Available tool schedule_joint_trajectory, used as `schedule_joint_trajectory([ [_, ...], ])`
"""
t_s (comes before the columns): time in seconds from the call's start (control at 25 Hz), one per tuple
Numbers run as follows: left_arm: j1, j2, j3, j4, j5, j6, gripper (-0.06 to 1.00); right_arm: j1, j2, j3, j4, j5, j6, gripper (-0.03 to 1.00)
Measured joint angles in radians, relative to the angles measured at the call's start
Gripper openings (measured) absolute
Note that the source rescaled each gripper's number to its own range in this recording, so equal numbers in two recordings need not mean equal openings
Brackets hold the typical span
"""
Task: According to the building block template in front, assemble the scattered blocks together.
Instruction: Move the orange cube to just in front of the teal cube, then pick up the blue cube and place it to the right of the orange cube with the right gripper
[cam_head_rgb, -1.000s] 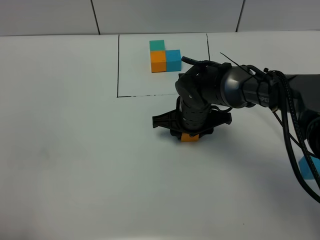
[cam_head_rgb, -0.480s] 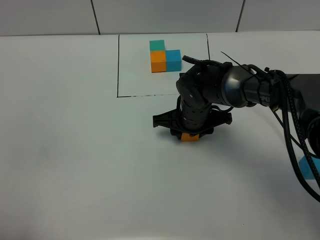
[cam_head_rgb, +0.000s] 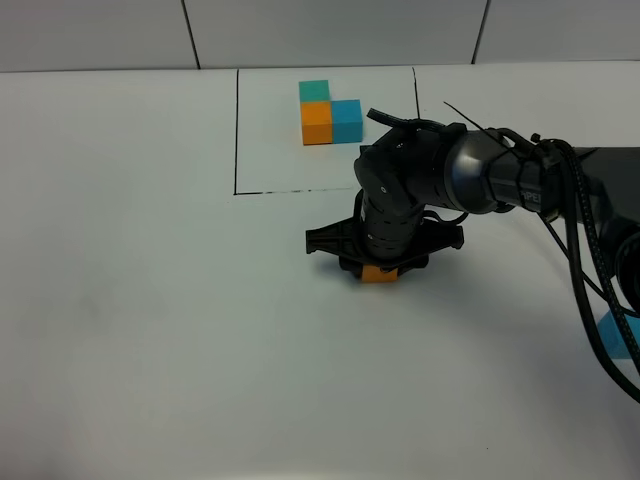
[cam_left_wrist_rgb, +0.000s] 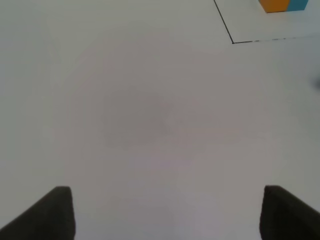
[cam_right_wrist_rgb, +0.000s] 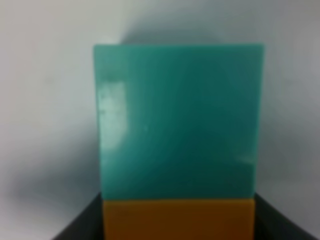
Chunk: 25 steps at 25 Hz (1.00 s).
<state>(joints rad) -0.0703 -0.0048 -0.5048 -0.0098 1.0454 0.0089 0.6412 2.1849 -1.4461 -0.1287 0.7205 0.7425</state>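
In the exterior high view my right gripper (cam_head_rgb: 379, 266) points down at the table's middle, with an orange block (cam_head_rgb: 379, 274) showing between its fingers. The right wrist view shows that orange block (cam_right_wrist_rgb: 177, 220) pressed edge to edge against a teal-green block (cam_right_wrist_rgb: 180, 120), with dark fingers (cam_right_wrist_rgb: 80, 225) against the orange block's two sides. The arm hides the teal-green block from the high camera. A blue block (cam_head_rgb: 615, 335) lies at the far right behind cables. The template (cam_head_rgb: 328, 112) sits in its black frame at the back. My left gripper (cam_left_wrist_rgb: 167, 215) is open over bare table.
The black frame line (cam_head_rgb: 236, 130) runs around the template; its corner (cam_left_wrist_rgb: 232, 42) also shows in the left wrist view. The right arm's cables (cam_head_rgb: 585, 270) hang along the right side. White table surface (cam_head_rgb: 150, 300) lies to the left and front.
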Motion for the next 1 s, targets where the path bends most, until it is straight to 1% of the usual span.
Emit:
schedule_joint_trajectory([
  [0.04, 0.0, 0.0, 0.0, 0.0, 0.0, 0.0, 0.68, 0.0, 0.0, -0.001, 0.009, -0.005, 0.0, 0.2],
  [0.16, 0.0, 0.0, 0.0, 0.0, 0.0, 0.0, 0.68, 0.001, 0.0, -0.003, 0.036, -0.028, -0.024, 0.55],
  [0.24, 0.0, 0.0, 0.0, 0.0, 0.0, 0.0, 0.68, 0.001, -0.002, -0.005, 0.034, -0.04, -0.034, 0.79],
  [0.28, 0.0, 0.0, 0.0, 0.0, 0.0, 0.0, 0.68, 0.0, -0.004, -0.005, 0.033, -0.043, -0.038, 0.87],
  [0.36, 0.0, 0.0, 0.0, 0.0, 0.0, 0.0, 0.68, 0.0, -0.011, -0.004, 0.032, -0.045, -0.049, 0.95],
  [0.44, 0.0, 0.0, 0.0, 0.0, 0.0, 0.0, 0.68, 0.0, -0.021, 0.003, 0.029, -0.037, -0.061, 0.98],
  [0.52, 0.0, 0.0, 0.0, 0.0, 0.0, 0.0, 0.68, -0.003, -0.038, 0.009, 0.027, -0.008, -0.079, 1.0],
  [0.8, 0.0, 0.0, 0.0, 0.0, 0.0, 0.0, 0.68, -0.008, -0.195, 0.014, 0.016, 0.098, -0.166, 1.0],
  [0.88, 0.0, 0.0, 0.0, 0.0, 0.0, 0.0, 0.68, -0.011, -0.254, 0.042, -0.009, 0.122, -0.183, 1.0],
  [1.0, 0.0, 0.0, 0.0, 0.0, 0.0, 0.001, 0.68, -0.051, -0.34, 0.132, -0.05, 0.168, -0.199, 1.0],
])
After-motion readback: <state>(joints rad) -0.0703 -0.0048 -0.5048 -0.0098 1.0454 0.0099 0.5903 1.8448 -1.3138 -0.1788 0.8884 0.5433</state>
